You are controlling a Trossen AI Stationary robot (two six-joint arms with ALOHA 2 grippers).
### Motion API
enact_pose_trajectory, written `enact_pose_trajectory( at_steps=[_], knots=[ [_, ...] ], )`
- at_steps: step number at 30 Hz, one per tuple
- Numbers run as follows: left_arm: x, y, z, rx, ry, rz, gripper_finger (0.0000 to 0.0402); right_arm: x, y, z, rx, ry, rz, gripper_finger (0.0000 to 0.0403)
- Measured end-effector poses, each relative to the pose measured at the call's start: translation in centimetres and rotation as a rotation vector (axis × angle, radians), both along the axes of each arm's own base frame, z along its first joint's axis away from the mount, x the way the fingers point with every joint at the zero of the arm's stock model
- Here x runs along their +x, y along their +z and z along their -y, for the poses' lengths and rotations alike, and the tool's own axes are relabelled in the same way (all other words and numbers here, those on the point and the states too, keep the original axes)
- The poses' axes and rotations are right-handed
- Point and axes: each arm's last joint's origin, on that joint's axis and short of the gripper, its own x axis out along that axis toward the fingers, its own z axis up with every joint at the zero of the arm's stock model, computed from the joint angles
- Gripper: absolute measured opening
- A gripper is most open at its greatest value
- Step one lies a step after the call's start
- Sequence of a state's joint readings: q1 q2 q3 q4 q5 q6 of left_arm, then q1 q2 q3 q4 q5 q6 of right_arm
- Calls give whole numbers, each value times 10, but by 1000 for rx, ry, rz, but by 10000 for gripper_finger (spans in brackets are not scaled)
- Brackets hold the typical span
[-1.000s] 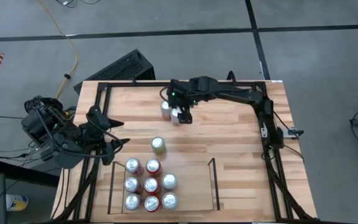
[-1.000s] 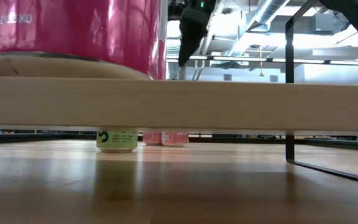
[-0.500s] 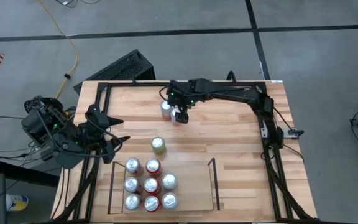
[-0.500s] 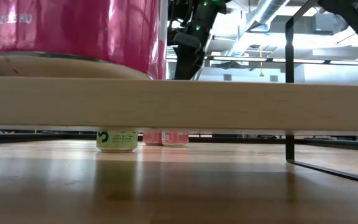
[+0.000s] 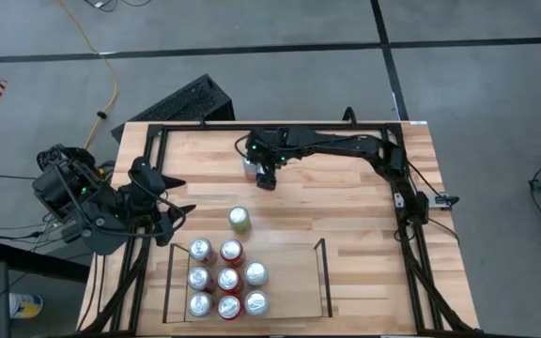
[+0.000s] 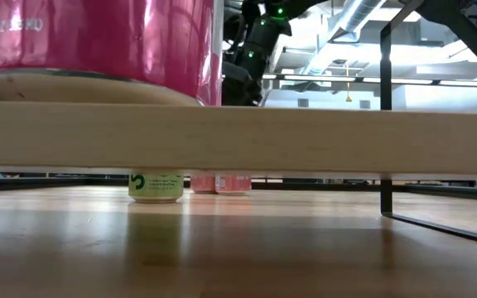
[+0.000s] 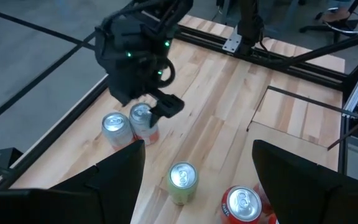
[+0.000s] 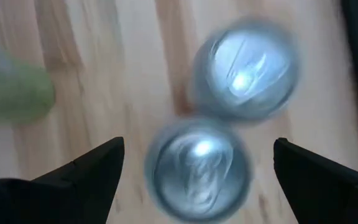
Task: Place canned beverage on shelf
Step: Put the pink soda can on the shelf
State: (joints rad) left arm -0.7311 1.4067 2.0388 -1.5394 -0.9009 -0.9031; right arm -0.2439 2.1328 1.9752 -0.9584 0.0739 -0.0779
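Right hand shifted left across upper centre of high view, now lowered over pink can, fingers apart, nothing clamped; grasp judged imminent; shelf at lower centre

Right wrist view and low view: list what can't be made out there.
- Right wrist view: the two cans' sides and labels, seen only from above and blurred.
- Low view: the shelf's wood plank hides the far cans' bodies behind it; only the bases of the green can and pink ones show.

Two silver can tops below
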Motion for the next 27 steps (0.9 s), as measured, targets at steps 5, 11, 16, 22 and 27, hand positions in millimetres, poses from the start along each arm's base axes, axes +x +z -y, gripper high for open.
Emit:
enact_pose_trajectory(
  at_steps=[5, 11, 16, 22, 27],
  knots=[
    [0, 0, 0, 0, -1, -1, 281, 3, -7, 1, -26, -37, -19, 379],
    [-1, -1, -1, 10, -2, -16, 281, -1, -14, 3, -12, -42, -83, 333],
    [-1, -1, -1, 13, -3, -17, 281, -1, -17, -1, -14, -24, -104, 267],
    [-1, -1, -1, 14, -4, -18, 281, -2, -9, -16, -47, 42, -110, 223],
    [-1, -1, -1, 18, -5, -23, 281, -14, 15, -29, -60, 67, -105, 223]
  ],
)
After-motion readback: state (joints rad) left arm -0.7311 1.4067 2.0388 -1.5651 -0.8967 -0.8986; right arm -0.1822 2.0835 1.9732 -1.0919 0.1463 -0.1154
